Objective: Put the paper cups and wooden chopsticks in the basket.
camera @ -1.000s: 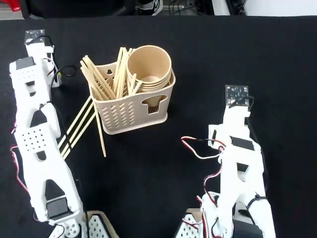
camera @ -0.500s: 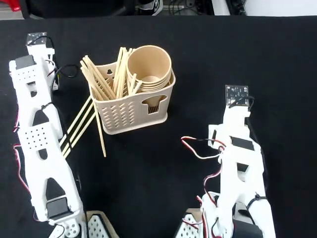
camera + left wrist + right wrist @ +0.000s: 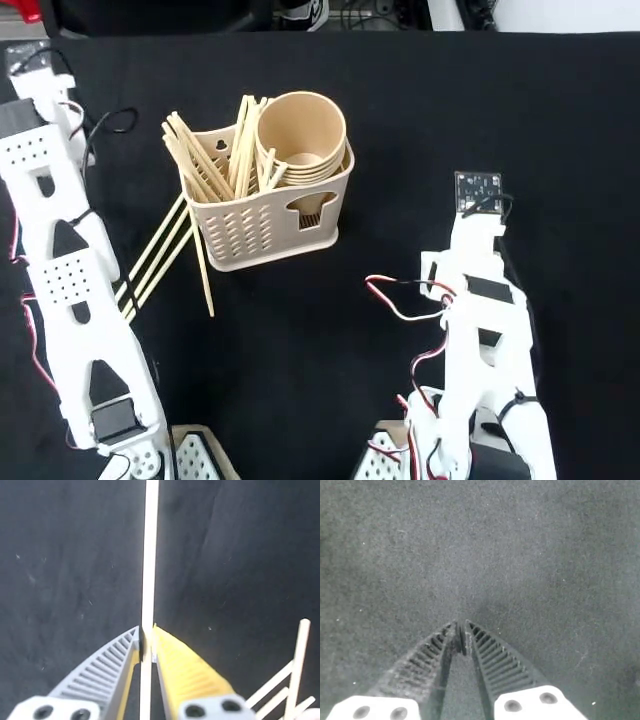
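Note:
The beige basket stands mid-table, holding a stack of paper cups and a bundle of wooden chopsticks. Three loose chopsticks lean against its left side, and another single chopstick slants down in front of it. My left gripper is shut on one chopstick, which runs straight out between the fingertips over the black cloth. Further chopsticks lie off to one side of it. The left arm stretches toward the far left corner. My right gripper is shut on nothing, low over bare cloth.
A black cloth covers the whole table. The right arm stands right of the basket, with open cloth between them. Dark clutter lines the far edge behind the table.
The left arm has swung left, toward the far left corner. The right arm and the basket have not moved.

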Available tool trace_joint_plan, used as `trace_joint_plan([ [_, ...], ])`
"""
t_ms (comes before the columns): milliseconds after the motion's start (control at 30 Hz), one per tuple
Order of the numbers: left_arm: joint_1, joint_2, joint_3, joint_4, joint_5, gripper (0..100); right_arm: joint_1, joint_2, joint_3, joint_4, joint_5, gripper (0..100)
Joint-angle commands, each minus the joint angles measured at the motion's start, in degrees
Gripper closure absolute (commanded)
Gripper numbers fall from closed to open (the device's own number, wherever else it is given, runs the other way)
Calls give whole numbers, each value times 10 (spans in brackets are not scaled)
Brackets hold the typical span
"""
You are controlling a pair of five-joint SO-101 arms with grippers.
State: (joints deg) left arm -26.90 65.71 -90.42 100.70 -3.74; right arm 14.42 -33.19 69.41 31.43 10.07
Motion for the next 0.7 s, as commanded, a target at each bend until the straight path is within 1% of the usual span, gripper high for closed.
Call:
trace_joint_plan([
  [0, -3, -30, 72, 5, 9, 972, -4, -1, -2, -10, 7, 977],
  [100, 2, -76, 176, 5, 9, 972, -4, -1, -3, -10, 7, 977],
  [233, 15, -180, 317, 3, 9, 971, -4, -1, -3, -10, 7, 977],
  [400, 21, -322, 441, -6, 9, 971, -5, -1, -3, -10, 7, 977],
  [467, 20, -374, 494, -27, 9, 971, -5, -1, -3, -10, 7, 977],
  [567, 20, -455, 604, -72, 9, 971, -5, -1, -3, -10, 7, 977],
  [667, 20, -556, 755, -156, 7, 971, -5, -1, -2, -10, 7, 977],
])
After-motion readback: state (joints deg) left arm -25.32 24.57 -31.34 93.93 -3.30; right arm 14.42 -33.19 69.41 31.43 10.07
